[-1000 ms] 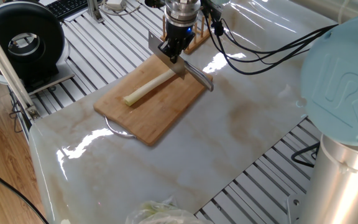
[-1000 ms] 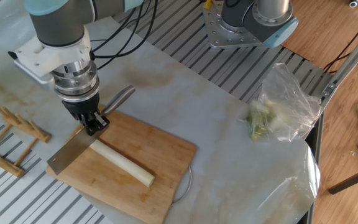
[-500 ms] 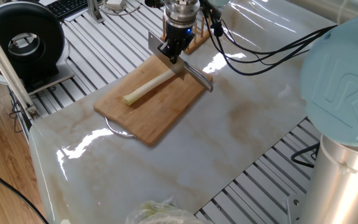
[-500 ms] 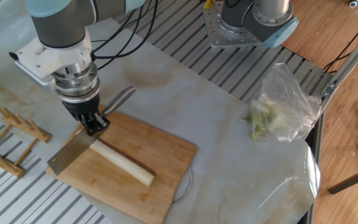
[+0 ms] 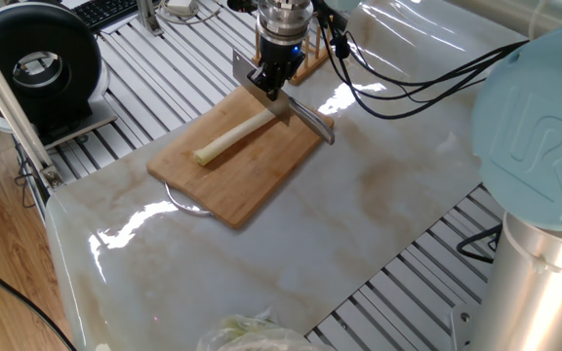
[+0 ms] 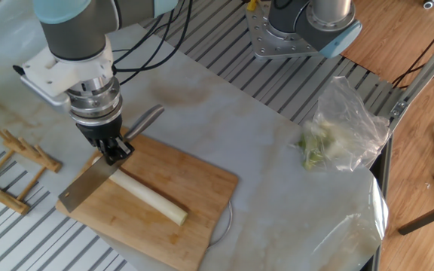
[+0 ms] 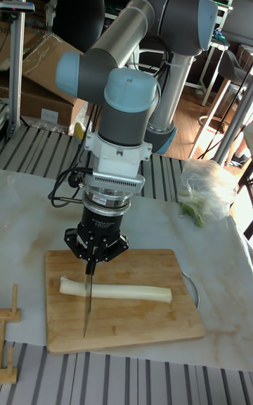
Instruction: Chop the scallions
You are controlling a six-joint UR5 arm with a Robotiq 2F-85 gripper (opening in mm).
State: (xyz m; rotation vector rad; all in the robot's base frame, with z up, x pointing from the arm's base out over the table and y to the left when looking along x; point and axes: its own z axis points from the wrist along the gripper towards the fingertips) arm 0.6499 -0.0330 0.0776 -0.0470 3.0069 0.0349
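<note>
Chopping step at its start: the gripper (image 7: 91, 252) has its fingers clenched on the upper part of a cleaver's flat blade, which hangs below the fingers and crosses the scallion (image 7: 116, 292) near its pale white end. The stalk lies whole on the bamboo cutting board (image 5: 261, 180), no chunk yet cut off; its yellowish-green end points away from the fingers, toward the board's far edge. In the tall fixed view the blade's edge appears to meet or nearly meet the stalk, but contact cannot be confirmed. Good practice, as a judgement: the blade should descend straight and square to the stalk until it reaches the board, so the cut is clean and the round stalk does not roll sideways; nothing pins the stalk, so a slanted or glancing stroke could push it along the board. Successive cuts would best step from the white end beneath the fingers toward the green end. A bagged leafy bundle (image 6: 336, 135) lies well apart from the fingers, out of the working area
</note>
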